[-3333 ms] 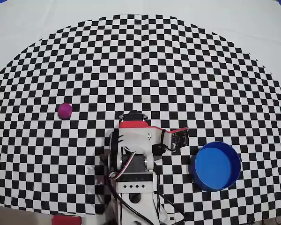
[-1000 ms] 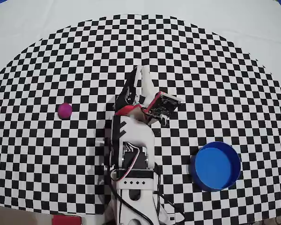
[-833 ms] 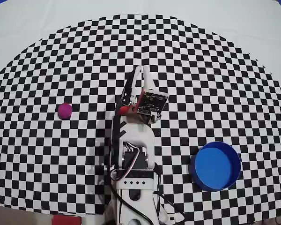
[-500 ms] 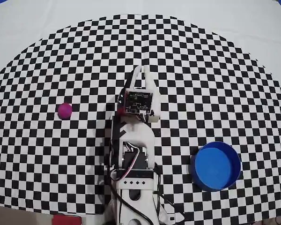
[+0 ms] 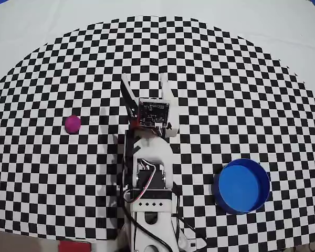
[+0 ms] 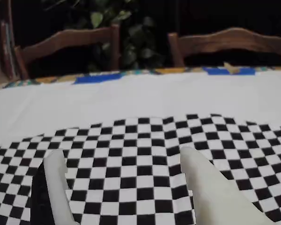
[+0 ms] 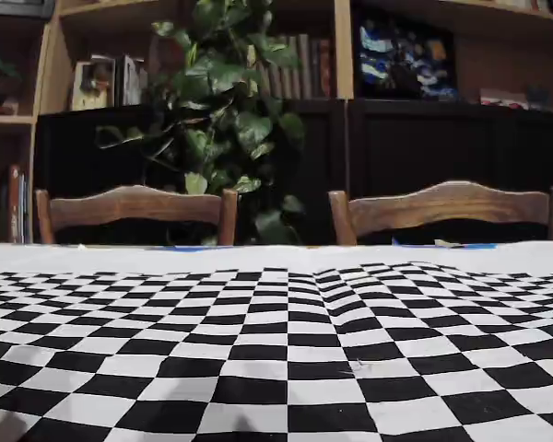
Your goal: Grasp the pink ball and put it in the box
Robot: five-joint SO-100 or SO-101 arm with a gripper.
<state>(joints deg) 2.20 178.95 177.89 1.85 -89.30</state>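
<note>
My jaws spread wide, empty, above checkered desk (image 5: pixel 226 79); small magenta-pink ball (image 5: pixel 73 124) left (overhead view), round blue box (image 5: pixel 242 186) right.

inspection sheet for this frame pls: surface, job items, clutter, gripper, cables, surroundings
Surface: checkered mat on a white tablecloth; flat, with a slight ridge seen in the fixed view.
Pink ball: on the mat, left of the arm in the overhead view, untouched.
Box: round, blue, upright, empty, lower right in the overhead view.
Clutter: a small red item at the bottom edge, partly cut off.
Gripper: open, holding nothing, pointing up the overhead view, away from both ball and box.
Cables: wires run along the arm and base.
Surroundings: two wooden chairs, a leafy plant and bookshelves behind the table.
</note>
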